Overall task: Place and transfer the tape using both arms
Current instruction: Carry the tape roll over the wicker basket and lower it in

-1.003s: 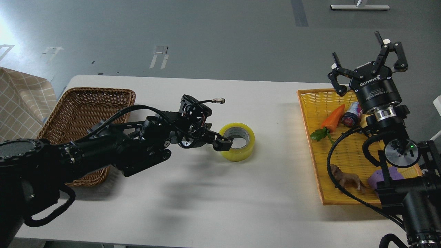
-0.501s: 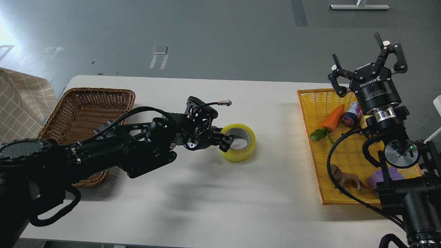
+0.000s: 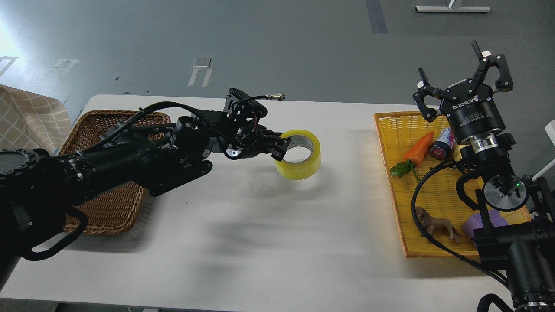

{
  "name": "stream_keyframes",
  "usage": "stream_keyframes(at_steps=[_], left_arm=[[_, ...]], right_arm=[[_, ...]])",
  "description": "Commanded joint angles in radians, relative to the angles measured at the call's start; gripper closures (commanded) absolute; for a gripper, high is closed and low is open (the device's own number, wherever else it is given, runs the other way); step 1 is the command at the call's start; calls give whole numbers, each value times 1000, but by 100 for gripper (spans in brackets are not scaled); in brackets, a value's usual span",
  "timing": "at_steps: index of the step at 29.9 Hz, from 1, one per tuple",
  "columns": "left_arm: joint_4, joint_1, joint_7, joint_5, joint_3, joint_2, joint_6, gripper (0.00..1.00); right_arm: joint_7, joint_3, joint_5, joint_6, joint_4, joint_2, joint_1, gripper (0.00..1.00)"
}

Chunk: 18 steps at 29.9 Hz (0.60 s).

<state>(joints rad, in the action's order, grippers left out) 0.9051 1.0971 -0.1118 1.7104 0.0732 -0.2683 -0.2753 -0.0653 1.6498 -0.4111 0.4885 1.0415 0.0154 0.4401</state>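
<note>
The tape [image 3: 303, 161], a wide yellow roll with a grey-white core, hangs tilted a little above the white table [image 3: 260, 242], its shadow beneath it. My left gripper [image 3: 282, 147] is shut on the roll's left wall, one finger inside the ring. My right gripper [image 3: 464, 86] is open and empty, raised above the far end of the yellow tray, fingers pointing up.
A brown wicker basket [image 3: 104, 130] sits at the table's left under my left arm. A yellow tray [image 3: 390, 143] at the right holds a toy carrot [image 3: 418, 149], a small can [image 3: 442, 145], a toy dog [image 3: 438, 226] and a purple object [image 3: 475, 225].
My left gripper closed on the tape's wall and lifted the roll off the table, up and slightly back. The right arm has stayed still.
</note>
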Motion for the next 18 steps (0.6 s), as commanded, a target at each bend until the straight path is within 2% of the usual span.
stream_keyframes(at_steps=[1,4,14,18], left_arm=[[0,21,-9,-12,2,-41,-1,100],[1,40,-57,-12,2,-83,1,100],[40,86,-129,-12,0,-247,2,100],[41,95,-173,-9,-6,-319,1,100]], right_arm=[[-1,-1,0,0,0,0,-1,0],[-1,1,0,0,0,0,-1,0],[-1,-1,0,0,0,0,-1,0],[-1,-1,0,0,0,0,0,0]])
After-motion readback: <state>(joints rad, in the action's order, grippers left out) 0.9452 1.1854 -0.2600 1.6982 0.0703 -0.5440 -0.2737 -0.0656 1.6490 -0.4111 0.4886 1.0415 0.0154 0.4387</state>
